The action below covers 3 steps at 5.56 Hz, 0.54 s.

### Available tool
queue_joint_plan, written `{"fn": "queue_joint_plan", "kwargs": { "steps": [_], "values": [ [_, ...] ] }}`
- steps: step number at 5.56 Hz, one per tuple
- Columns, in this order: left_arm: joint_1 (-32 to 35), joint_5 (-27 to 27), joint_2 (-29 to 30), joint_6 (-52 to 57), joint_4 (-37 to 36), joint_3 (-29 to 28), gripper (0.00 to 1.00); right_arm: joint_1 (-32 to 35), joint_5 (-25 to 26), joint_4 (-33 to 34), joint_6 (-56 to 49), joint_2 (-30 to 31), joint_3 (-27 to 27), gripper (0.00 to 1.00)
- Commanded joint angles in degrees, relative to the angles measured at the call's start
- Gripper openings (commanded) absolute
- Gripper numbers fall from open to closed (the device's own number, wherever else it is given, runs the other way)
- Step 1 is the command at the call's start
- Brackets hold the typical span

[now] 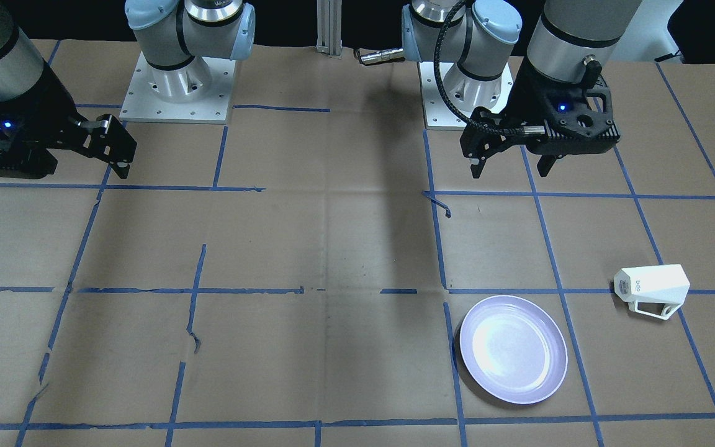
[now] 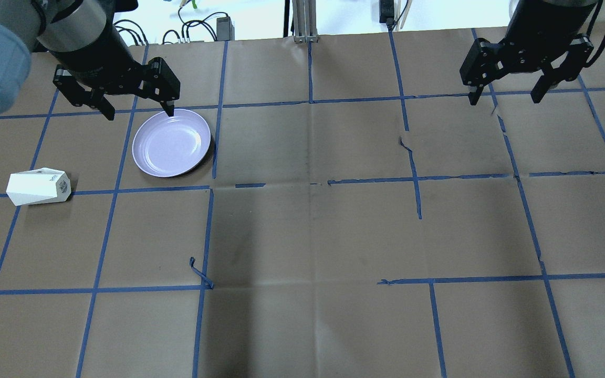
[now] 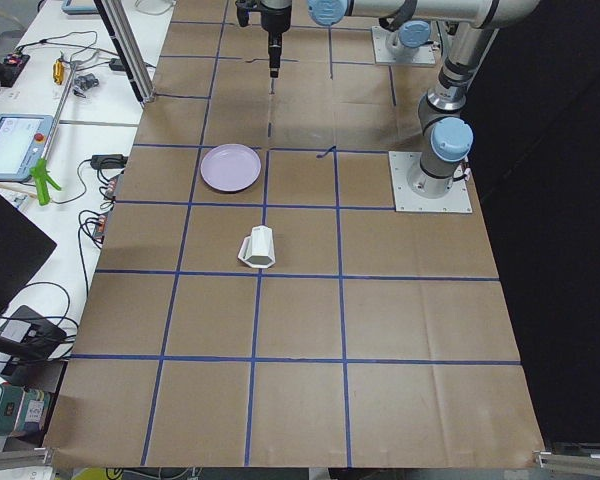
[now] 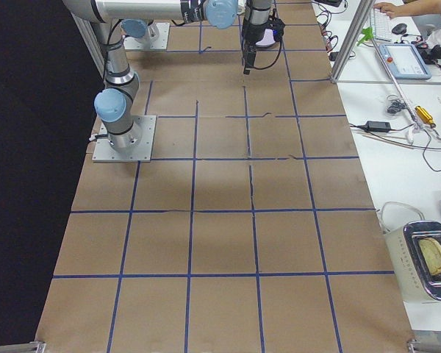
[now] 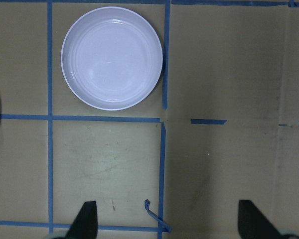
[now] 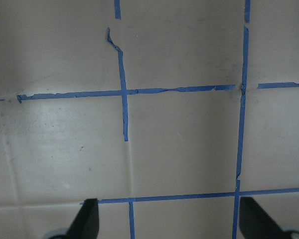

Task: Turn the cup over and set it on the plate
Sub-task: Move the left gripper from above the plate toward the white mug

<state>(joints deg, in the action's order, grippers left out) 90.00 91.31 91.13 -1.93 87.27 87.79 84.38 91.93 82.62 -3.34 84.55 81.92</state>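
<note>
At my far left the cup (image 2: 39,186) lies tipped on its side on the brown table (image 2: 313,236), across a line of blue tape (image 2: 92,192). Its narrow base, with the small grey print, is turned right toward the plate (image 2: 171,143), its wide mouth faces left, and its angular handle sticks out low on the far side. Nothing touches it. The plate sits to the right of the cup and a little farther out, flat and bare, apart from the cup and just left of another tape line. My left gripper (image 2: 139,114) hangs high above the table on my near side of the plate, fingers spread wide with nothing between them. My left wrist camera looks down on the whole plate, with only a sliver of the cup at its left edge. Well off to the right, across several tape squares, my right gripper (image 2: 503,100) hovers over bare paper and torn tape, its fingers spread wide too and holding nothing
</note>
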Motion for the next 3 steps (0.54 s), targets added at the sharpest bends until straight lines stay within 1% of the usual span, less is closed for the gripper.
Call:
{"fn": "queue_joint_plan", "kwargs": {
  "steps": [1,2,3],
  "values": [
    [-0.3,0.0,-0.1,0.8,0.0,0.0,0.99,0.0,0.0,0.0,0.0,0.0,0.0,1.0],
    [-1.5,-0.3,-0.2,4.4,0.1,-0.3,0.99,0.0,0.0,0.0,0.0,0.0,0.0,1.0],
    [-5.3,-0.3,-0.5,9.8,1.1,-0.7,0.99,0.0,0.0,0.0,0.0,0.0,0.0,1.0]
  ]
}}
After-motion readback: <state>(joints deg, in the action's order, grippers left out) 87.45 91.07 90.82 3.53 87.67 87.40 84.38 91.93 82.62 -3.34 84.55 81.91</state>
